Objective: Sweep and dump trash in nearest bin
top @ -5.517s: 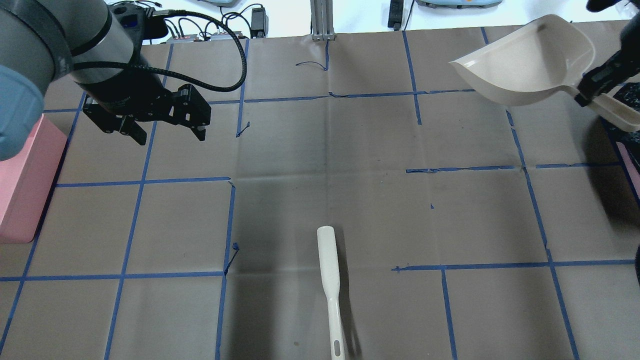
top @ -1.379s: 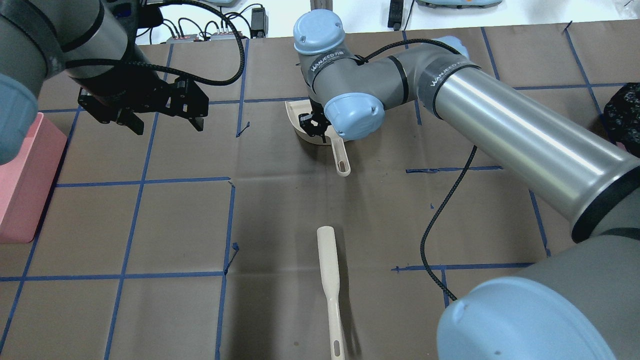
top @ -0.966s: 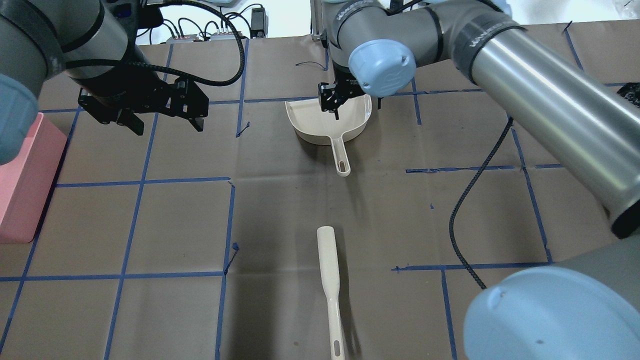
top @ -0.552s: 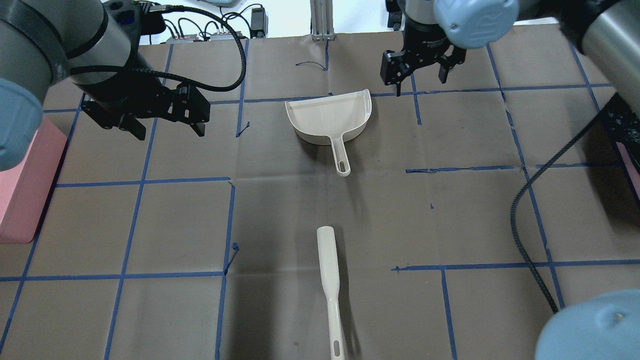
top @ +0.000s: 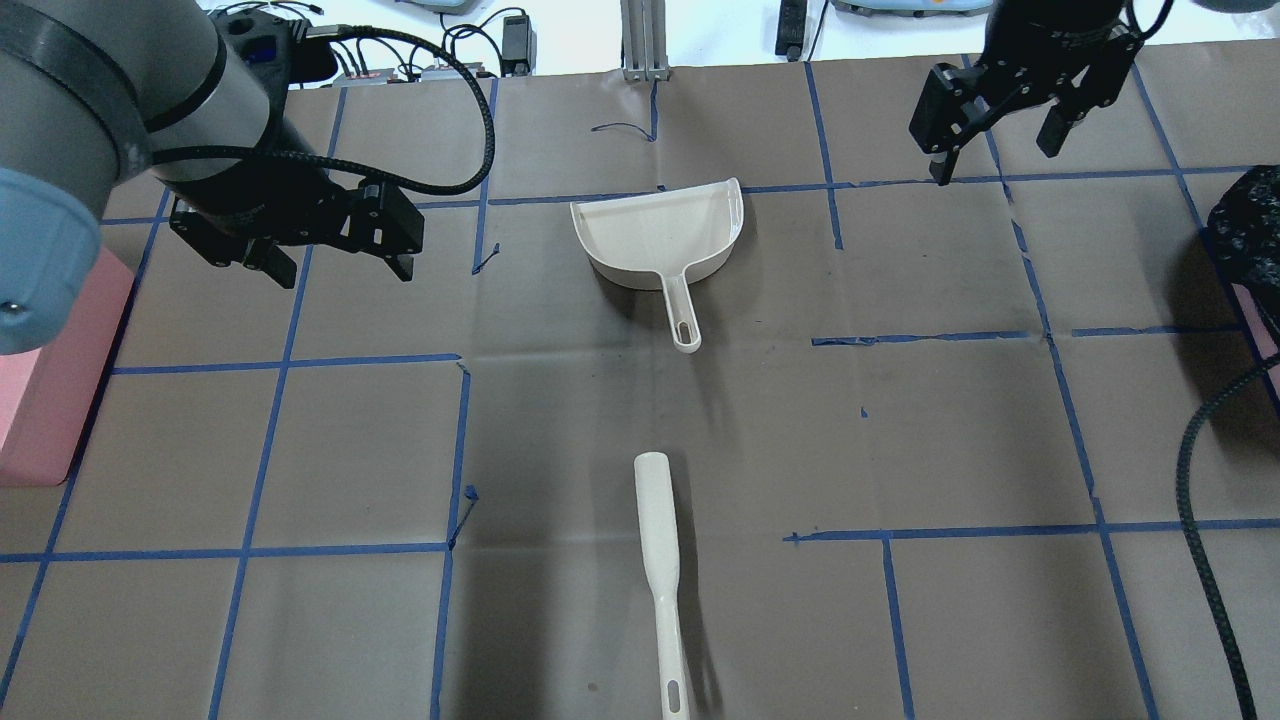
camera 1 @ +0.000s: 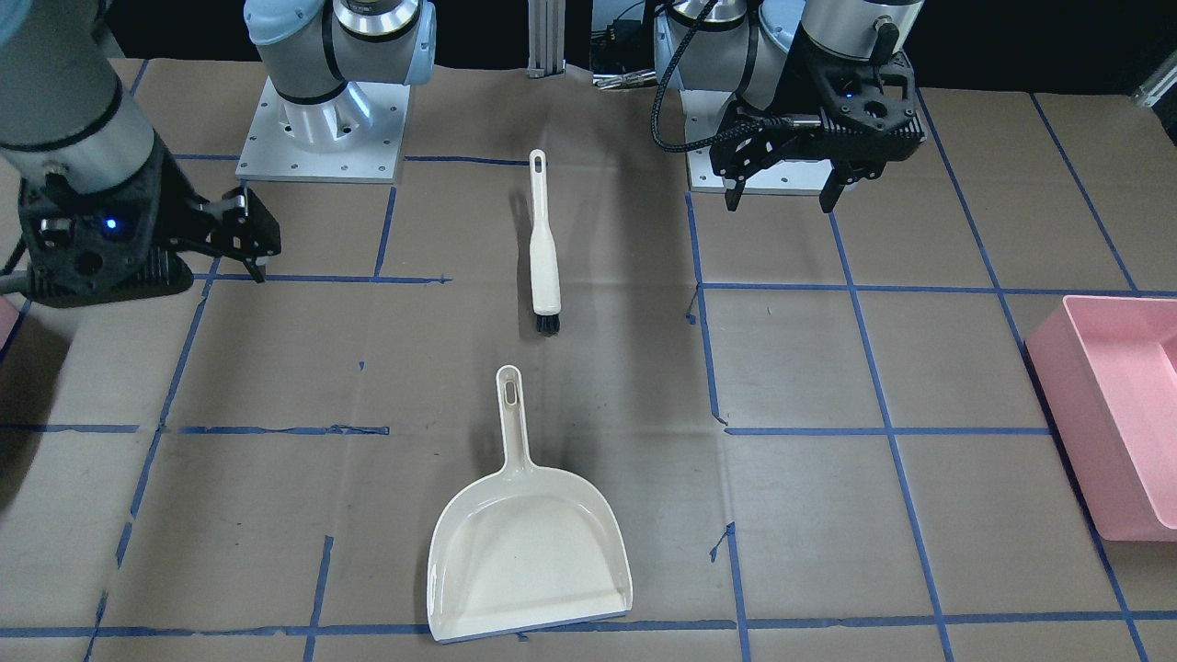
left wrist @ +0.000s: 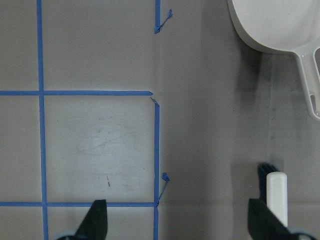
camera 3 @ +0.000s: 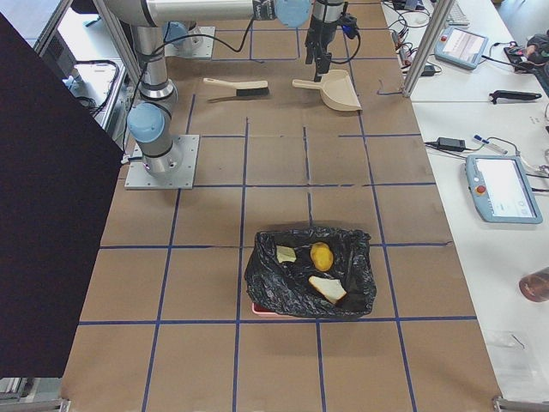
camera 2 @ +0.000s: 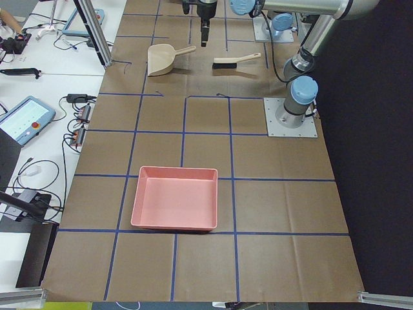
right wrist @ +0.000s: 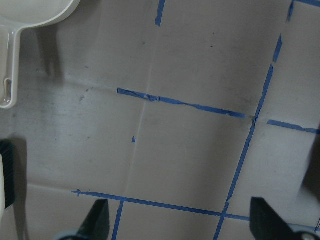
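Note:
The trash lies in the bin at the table's right end: a yellow-brown lump [camera 3: 322, 255] and two bread slices [camera 3: 286, 254] [camera 3: 327, 289] rest on its black bag liner [camera 3: 310, 273]. Only a pink corner of the bin [camera 3: 257, 307] shows under the bag. My right gripper [top: 992, 160] hangs open and empty above the far right of the table. My left gripper [top: 340, 270] is open and empty at the far left. A cream dustpan [top: 655, 235] lies flat between them with nothing in it, and a cream brush [top: 660, 540] lies nearer my base.
A big pink tub [camera 2: 174, 206] stands empty at the table's left end, also seen in the overhead view [top: 45, 380]. Blue tape lines grid the brown paper cover. Cables and control boxes [top: 430, 60] lie beyond the far edge.
My right gripper carried the dustpan from the far right to the table's middle, set it down, opened, and drew back to the far right. The left gripper has barely moved.

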Robot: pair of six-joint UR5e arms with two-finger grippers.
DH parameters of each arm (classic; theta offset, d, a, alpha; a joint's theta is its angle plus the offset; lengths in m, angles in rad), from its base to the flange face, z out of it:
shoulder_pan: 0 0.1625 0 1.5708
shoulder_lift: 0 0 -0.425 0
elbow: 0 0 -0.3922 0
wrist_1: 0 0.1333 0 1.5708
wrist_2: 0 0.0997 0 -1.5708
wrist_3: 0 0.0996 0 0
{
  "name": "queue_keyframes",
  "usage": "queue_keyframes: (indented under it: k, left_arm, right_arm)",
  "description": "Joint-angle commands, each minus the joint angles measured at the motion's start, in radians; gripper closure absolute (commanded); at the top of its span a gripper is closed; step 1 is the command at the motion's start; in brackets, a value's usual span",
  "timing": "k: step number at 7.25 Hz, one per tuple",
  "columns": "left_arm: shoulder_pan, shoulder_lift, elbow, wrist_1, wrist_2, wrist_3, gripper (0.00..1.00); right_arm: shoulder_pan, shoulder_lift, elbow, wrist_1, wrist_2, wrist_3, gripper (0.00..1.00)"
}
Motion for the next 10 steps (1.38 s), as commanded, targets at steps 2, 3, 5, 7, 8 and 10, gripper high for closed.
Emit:
queue_keyframes:
  k: [2, 3, 5, 7, 8, 10]
  left_arm:
    - [0.0, 0.0, -0.001, 0.0, 0.001, 0.001, 0.0]
    - [0.0, 0.0, -0.001, 0.009, 0.001, 0.0, 0.0]
    - [0.0, 0.0, -0.001, 0.017, 0.001, 0.0, 0.0]
    - [0.0, 0.0, 0.0, 0.017, 0.001, -0.002, 0.0]
    - [0.0, 0.0, -0.001, 0.017, 0.001, -0.002, 0.0]
    - [0.0, 0.0, 0.0, 0.017, -0.001, -0.002, 0.0]
  right_arm:
    - [0.002, -0.197, 0.196, -0.007, 0.032, 0.039, 0.0]
    - [0.001, -0.234, 0.27, -0.092, 0.031, 0.024, 0.0]
    - [-0.004, -0.228, 0.301, -0.172, 0.05, 0.024, 0.0]
    - [-0.004, -0.22, 0.303, -0.175, 0.058, 0.022, 0.0]
    - [-0.004, -0.22, 0.303, -0.175, 0.058, 0.022, 0.0]
    - [-0.004, -0.223, 0.303, -0.167, 0.055, 0.025, 0.0]
